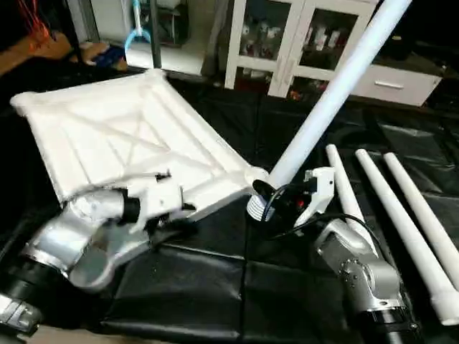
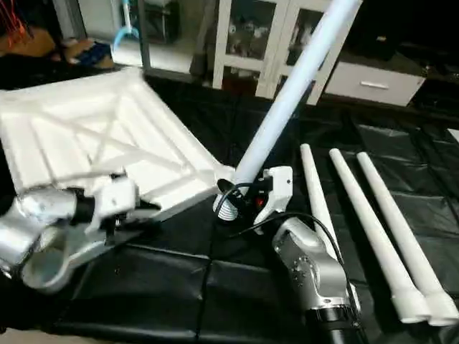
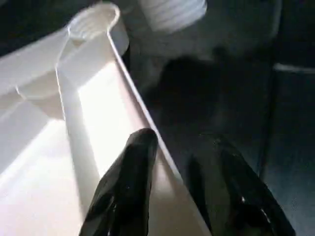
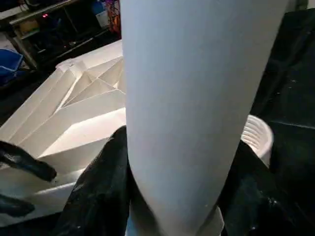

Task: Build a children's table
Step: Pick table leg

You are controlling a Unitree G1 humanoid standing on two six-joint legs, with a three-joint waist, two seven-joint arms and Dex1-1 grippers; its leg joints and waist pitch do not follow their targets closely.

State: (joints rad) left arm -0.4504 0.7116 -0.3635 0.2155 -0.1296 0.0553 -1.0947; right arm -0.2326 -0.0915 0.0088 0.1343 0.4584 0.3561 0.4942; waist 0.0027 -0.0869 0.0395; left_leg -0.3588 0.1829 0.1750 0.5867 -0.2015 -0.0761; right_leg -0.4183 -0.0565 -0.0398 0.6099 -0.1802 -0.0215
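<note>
The children's table's white tabletop lies upside down on the black cover, its X-ribs facing up. My left gripper is at its near edge. In the left wrist view its fingers straddle the rim, one on the inside and one standing apart outside, so it is open. My right gripper is shut on a long white leg that tilts up to the back right. The leg's threaded end hangs just beside the tabletop's near right corner socket. Three more legs lie side by side on the right.
A white cabinet with glass doors and a white drawer front stand behind the work surface. Blue and orange clutter sits at the back left. The black cover is wrinkled in front of the tabletop.
</note>
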